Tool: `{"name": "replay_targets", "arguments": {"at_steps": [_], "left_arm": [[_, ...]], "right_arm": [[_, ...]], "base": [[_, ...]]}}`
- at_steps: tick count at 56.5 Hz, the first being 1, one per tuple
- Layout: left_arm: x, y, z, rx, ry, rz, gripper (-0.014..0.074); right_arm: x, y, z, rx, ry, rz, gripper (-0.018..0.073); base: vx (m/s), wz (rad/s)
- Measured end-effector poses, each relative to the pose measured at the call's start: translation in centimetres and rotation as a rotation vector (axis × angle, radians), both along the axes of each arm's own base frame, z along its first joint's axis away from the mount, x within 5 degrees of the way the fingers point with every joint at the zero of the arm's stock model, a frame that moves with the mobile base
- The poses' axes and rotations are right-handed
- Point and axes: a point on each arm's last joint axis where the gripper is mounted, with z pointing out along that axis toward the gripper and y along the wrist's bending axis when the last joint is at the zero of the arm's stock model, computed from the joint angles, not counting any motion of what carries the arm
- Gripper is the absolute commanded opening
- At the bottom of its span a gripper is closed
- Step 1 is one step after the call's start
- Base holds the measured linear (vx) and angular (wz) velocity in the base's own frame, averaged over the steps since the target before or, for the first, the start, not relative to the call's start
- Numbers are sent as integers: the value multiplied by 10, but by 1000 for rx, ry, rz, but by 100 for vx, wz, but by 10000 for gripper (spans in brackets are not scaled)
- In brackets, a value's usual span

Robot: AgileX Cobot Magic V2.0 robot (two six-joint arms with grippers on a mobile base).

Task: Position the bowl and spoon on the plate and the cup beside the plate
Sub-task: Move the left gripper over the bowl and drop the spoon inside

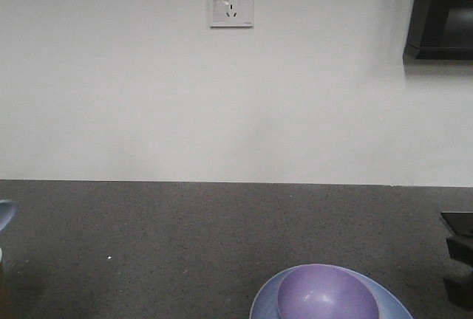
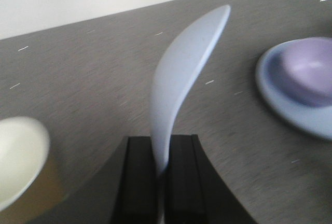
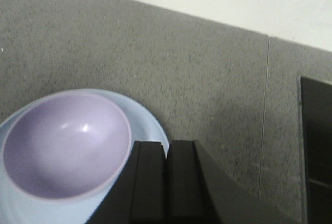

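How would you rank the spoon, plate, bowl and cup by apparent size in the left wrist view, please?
1. The spoon, though it is nearest the camera.
2. The plate, cut by the frame edge.
3. The bowl, narrower than the plate.
The cup is cropped, so unranked.

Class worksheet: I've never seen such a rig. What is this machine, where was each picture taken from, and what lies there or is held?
It is a two-armed robot. One camera looks forward from its body; the others sit on its left and right wrists, so the black bars at the bottom are its jaws. On the dark counter, a lavender bowl sits on a blue plate. The left jaws pinch a pale spoon, with a paper cup nearby. The right jaws are shut, empty, up to the right of the plate.
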Motion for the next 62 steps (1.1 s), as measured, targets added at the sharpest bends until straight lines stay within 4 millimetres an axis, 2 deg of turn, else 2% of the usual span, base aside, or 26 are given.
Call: {"name": "replay_targets", "arguments": {"at_steps": [7, 13, 23, 30, 39, 40, 51, 62], "left_arm": [[38, -19, 15, -82, 45, -129, 0], [70, -42, 11, -93, 114, -219, 0], [106, -102, -11, -67, 218, -392, 0], [123, -146, -26, -55, 263, -477, 0], [140, -188, -42, -60, 320, -529, 0], [155, -219, -61, -62, 395, -552, 0], [167, -251, -83, -51, 452, -587, 43], [170, -272, -101, -32, 484, -620, 212]], "right_arm": [[-9, -1, -17, -2, 30, -1, -10], [-12, -1, -24, -5, 42, -2, -10], [-11, -1, -23, 0, 22, -8, -8], [-11, -1, -23, 6, 17, -13, -8], [-11, -2, -23, 4, 17, -14, -8], [-10, -2, -23, -7, 15, -15, -8], [-10, -2, -23, -11, 14, -15, -8], [-10, -3, -23, -29, 12, -15, -8]], "base": [[0, 0], [0, 0], [0, 0], [0, 0], [0, 0], [0, 0], [0, 0], [0, 0]]}}
